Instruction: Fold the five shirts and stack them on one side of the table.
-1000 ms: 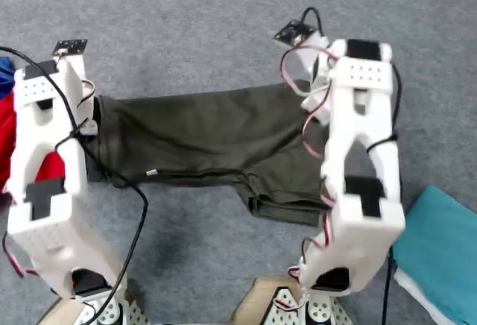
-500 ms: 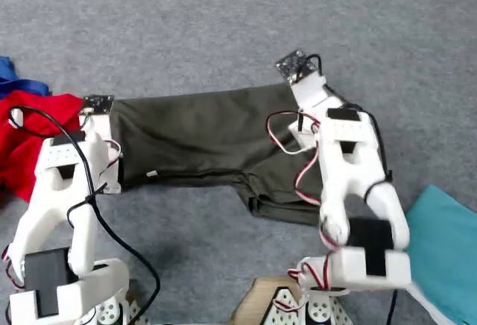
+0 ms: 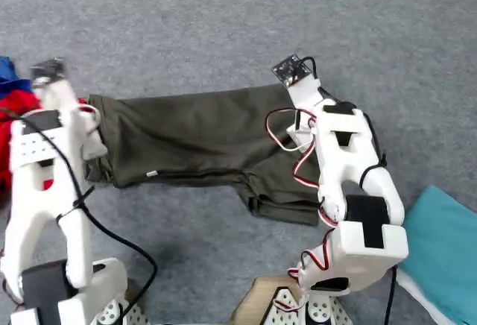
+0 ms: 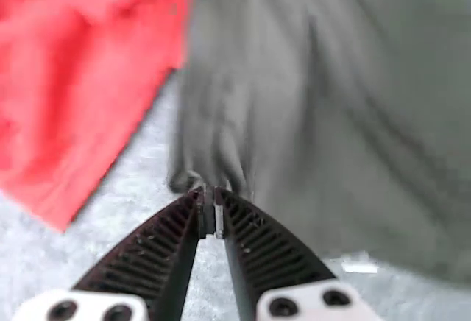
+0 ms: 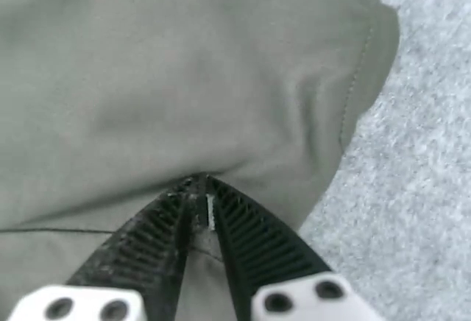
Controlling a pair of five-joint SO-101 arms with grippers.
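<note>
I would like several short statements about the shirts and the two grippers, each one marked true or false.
1. The dark olive shirt lies spread on the grey carpeted table. True.
2. The left gripper hangs open over the red cloth. False: it is shut on the edge of the dark olive shirt, beside the red cloth.
3. The right gripper pinches a fold of the dark olive shirt. True.
4. The teal cloth lies on top of the dark olive shirt. False: it lies apart from it, at the table's right edge.
</note>
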